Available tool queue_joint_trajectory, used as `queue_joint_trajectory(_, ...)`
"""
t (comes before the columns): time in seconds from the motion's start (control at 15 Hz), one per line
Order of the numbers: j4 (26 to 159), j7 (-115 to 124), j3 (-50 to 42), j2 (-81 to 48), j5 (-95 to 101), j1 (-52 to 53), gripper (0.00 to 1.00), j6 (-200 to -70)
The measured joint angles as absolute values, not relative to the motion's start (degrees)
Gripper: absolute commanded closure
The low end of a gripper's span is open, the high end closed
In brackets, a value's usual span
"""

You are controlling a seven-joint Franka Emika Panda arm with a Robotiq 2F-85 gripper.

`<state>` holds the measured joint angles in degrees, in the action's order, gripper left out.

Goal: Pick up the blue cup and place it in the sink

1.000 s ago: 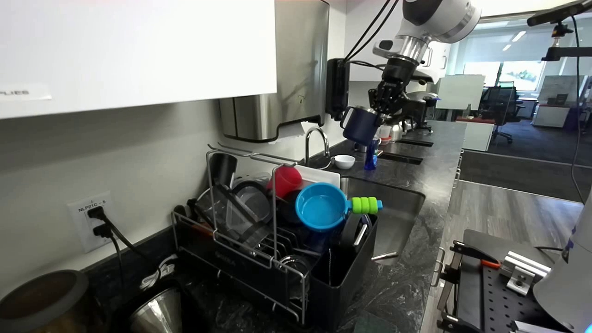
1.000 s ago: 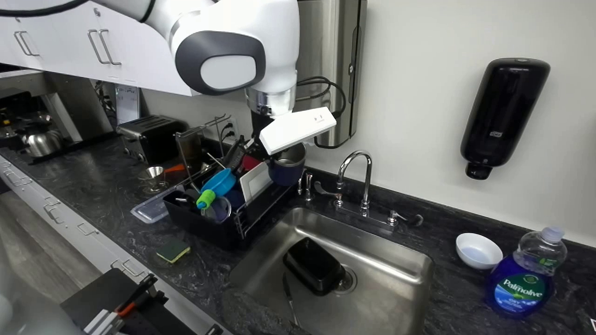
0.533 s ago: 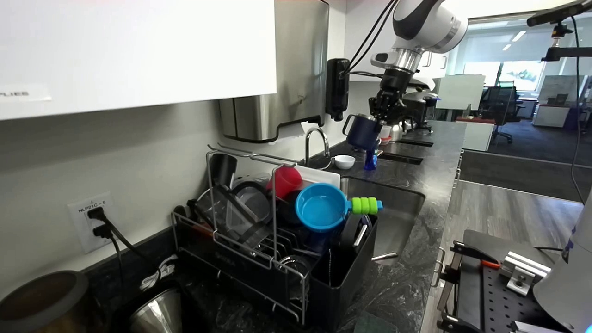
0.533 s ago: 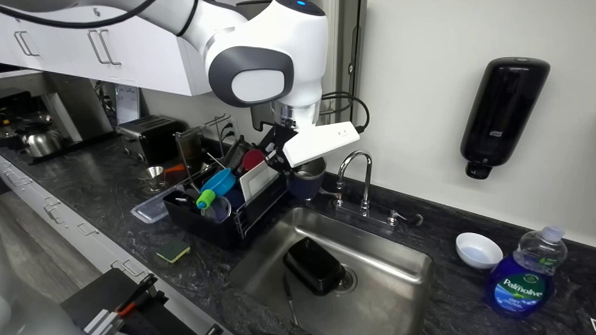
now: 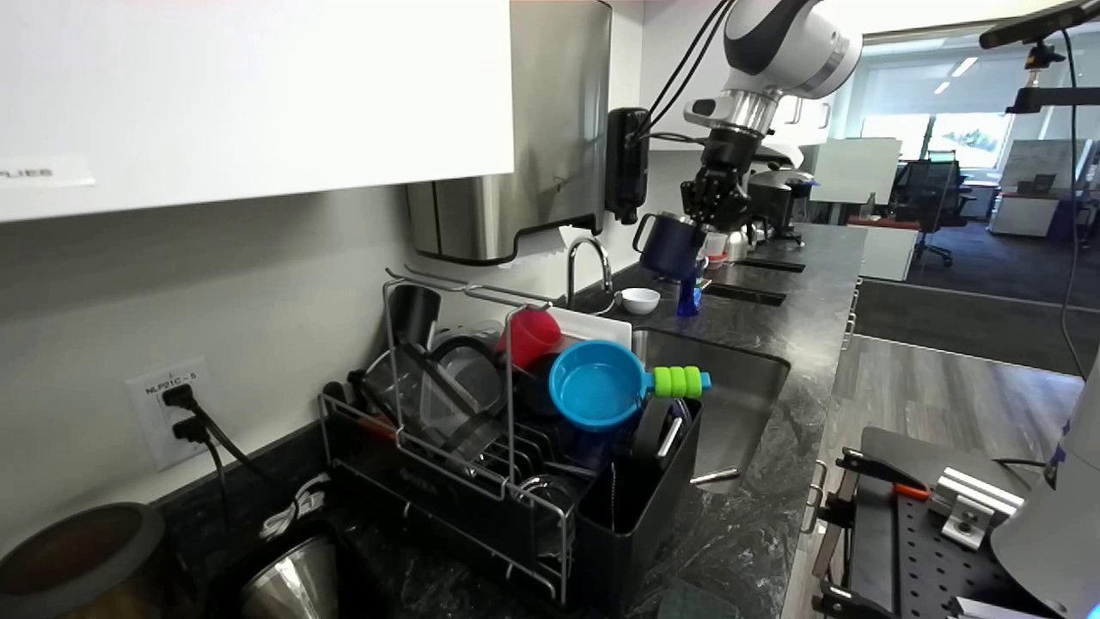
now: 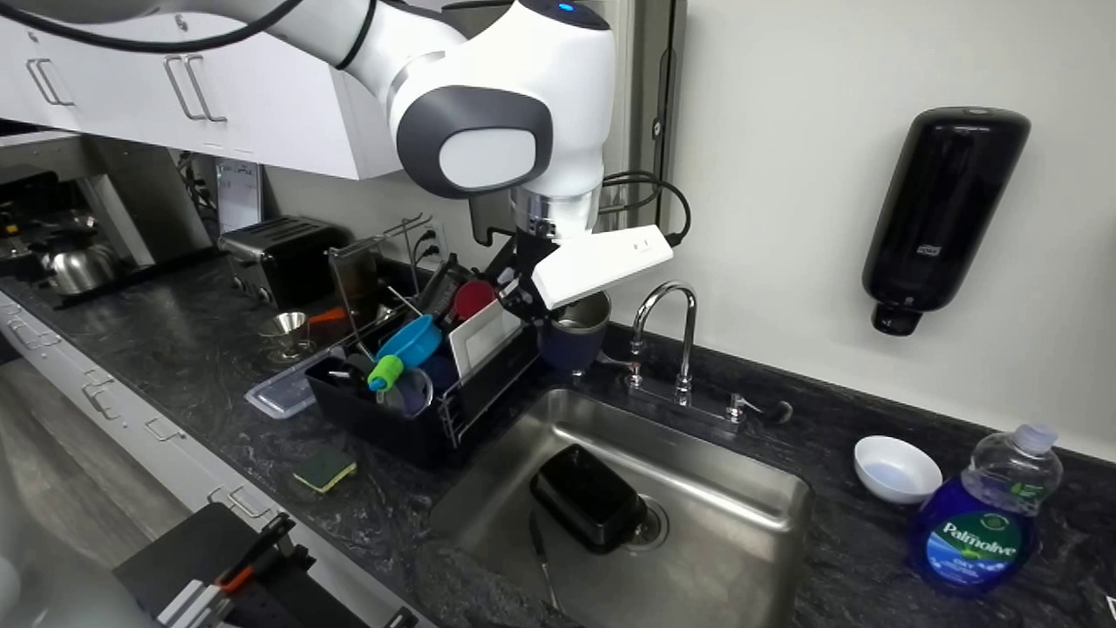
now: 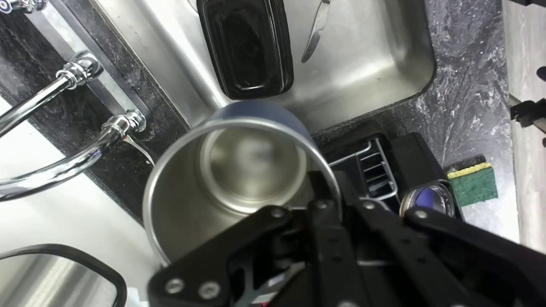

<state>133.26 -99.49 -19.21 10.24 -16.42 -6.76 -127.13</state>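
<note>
The gripper (image 7: 332, 187) pinched the blue cup (image 7: 245, 179) by its rim, aloft near the sink (image 6: 706, 541); placing it well likely meant clearing the faucet (image 6: 686, 358), lowering beside the black dish (image 6: 588, 497), then releasing.

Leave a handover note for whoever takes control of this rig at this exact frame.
Gripper: shut on the wall of the dark blue handled cup, with one of its fingers inside.
Cup: held in the air, mouth upward, somewhat tilted. Whether it is over the basin, I cannot tell.
Destination: the rectangular stainless-steel sink, which holds a black rectangular dish and a slim metal knife.
Done: cup picked up.
Left: bring it over a bare part of the sink, lower, release, withdraw. The curved chrome faucet looks close, so probably give it room.
</note>
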Motion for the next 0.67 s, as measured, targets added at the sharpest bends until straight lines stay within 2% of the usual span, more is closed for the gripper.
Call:
queue_joint_trajectory(0.27,133.3,-99.5,-19.2,10.2,-16.4,-6.8,0.93,-127.1)
queue_joint_trajectory(0.33,133.3,-99.5,-19.2,10.2,-16.4,-6.8,0.98,-127.1)
queue_joint_trajectory(0.67,136.1,-100.1,-19.2,9.4,-16.2,-6.9,0.98,-128.2)
